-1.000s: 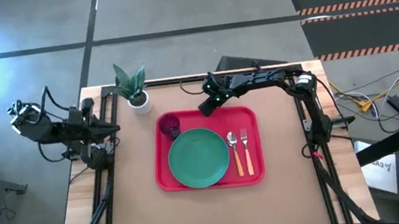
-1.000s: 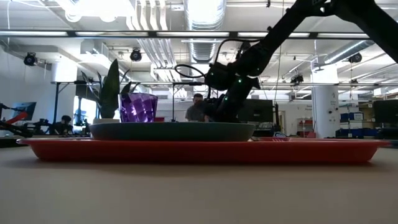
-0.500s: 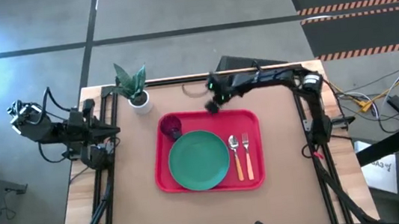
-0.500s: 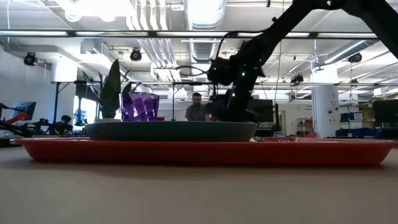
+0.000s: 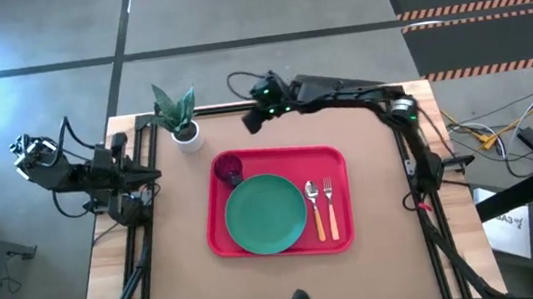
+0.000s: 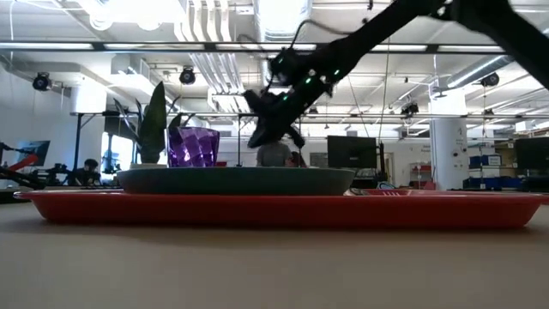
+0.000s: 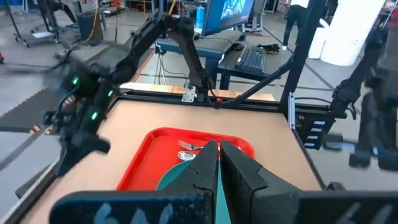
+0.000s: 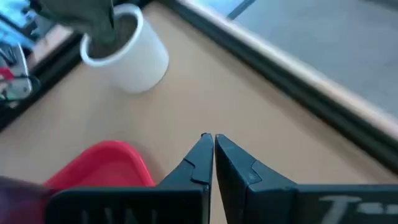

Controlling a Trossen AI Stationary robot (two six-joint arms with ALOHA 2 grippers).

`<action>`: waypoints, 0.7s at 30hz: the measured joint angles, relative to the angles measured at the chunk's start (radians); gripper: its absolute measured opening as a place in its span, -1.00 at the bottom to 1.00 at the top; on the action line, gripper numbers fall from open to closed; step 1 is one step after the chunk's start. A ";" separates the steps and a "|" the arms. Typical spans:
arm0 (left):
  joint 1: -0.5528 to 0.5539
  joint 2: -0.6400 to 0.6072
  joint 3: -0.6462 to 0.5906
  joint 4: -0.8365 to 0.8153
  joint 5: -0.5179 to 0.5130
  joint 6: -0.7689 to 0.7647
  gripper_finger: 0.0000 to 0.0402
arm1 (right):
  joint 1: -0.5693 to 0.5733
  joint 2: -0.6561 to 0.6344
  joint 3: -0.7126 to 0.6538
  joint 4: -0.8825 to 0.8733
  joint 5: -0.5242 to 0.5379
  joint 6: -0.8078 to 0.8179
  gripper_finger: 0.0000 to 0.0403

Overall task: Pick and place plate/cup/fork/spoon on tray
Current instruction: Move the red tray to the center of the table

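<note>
Apparently all is placed: plate (image 5: 266, 213), cup (image 5: 227, 165), spoon (image 5: 314, 204) and fork (image 5: 330, 201) lie on the tray (image 5: 277, 154), so the empty, closed right gripper (image 5: 253, 119) over the table's far edge need only retire.

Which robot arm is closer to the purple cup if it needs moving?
Probably the right. The right gripper hangs over the table's far edge, just past the tray corner holding the cup. The left gripper sits parked over the table's left edge.
</note>
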 joint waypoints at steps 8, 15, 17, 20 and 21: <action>0.000 -0.001 0.000 -0.008 0.013 -0.016 -1.00 | 0.062 0.270 0.330 -0.030 -0.084 0.031 -0.96; 0.000 -0.005 0.000 -0.031 0.084 -0.015 -1.00 | 0.080 0.451 0.629 -0.165 -0.093 0.053 -0.96; 0.000 -0.005 0.000 -0.029 0.084 -0.015 -1.00 | 0.080 0.476 0.683 -0.226 -0.094 0.035 -0.96; 0.000 -0.001 0.000 -0.029 0.084 -0.014 -1.00 | 0.080 0.480 0.683 -0.273 -0.098 0.009 -0.96; 0.000 0.000 0.000 -0.028 0.084 -0.013 -1.00 | 0.080 0.480 0.682 -0.299 -0.097 -0.003 -0.96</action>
